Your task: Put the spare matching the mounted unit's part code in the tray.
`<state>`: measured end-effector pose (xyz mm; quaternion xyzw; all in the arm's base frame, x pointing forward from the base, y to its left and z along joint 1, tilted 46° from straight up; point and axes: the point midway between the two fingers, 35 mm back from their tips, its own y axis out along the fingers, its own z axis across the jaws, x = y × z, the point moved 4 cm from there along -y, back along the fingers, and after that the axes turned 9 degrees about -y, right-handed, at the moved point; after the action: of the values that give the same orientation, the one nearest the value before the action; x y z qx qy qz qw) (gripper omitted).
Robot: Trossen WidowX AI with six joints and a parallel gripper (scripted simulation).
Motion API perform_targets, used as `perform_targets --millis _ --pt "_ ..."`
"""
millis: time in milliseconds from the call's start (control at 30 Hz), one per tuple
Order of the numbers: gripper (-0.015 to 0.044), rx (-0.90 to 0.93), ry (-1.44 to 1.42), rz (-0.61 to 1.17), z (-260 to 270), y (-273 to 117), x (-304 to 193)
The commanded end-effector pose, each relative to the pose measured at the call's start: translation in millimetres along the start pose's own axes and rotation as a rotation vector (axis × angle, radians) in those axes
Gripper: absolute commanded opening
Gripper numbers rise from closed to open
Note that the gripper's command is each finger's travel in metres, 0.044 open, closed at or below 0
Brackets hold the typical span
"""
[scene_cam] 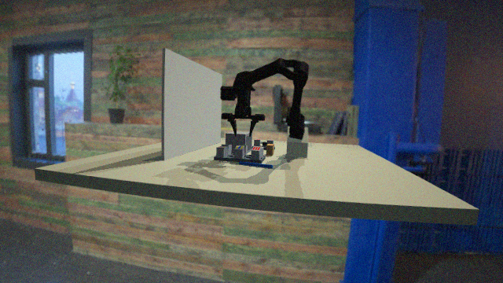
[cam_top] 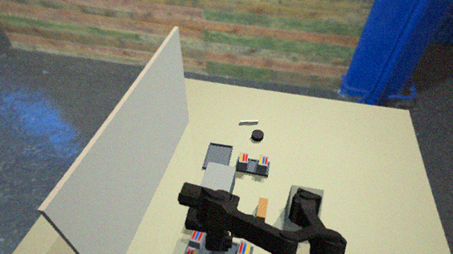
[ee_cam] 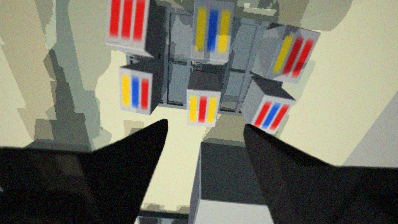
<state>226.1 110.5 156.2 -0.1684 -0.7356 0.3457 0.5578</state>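
No readable text, numbers or brands; spares [ee_cam: 203, 106] carry only coloured stripes, seemingly.

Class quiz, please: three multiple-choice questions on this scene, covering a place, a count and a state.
1. The gripper hangs over: A the black disc; B the rack of spares; C the orange block.
2. Striped spares in the rack, wrist view: A four; B six; C eight.
3. The gripper is: A open, holding nothing; B shut on a spare; C shut on the disc.
Answers: B, the top view shows it over the rack; B, six striped faces show; A, the gap between its fingers is bare.
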Motion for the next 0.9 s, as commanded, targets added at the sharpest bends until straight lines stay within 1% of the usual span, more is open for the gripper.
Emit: perform_targets --millis 0,867 --pt "0.03 0.002 0.005 -0.003 0.3 4.5 0.0" --pt "0.03 0.002 0.004 0.001 -2.0 46.7 -1.1"
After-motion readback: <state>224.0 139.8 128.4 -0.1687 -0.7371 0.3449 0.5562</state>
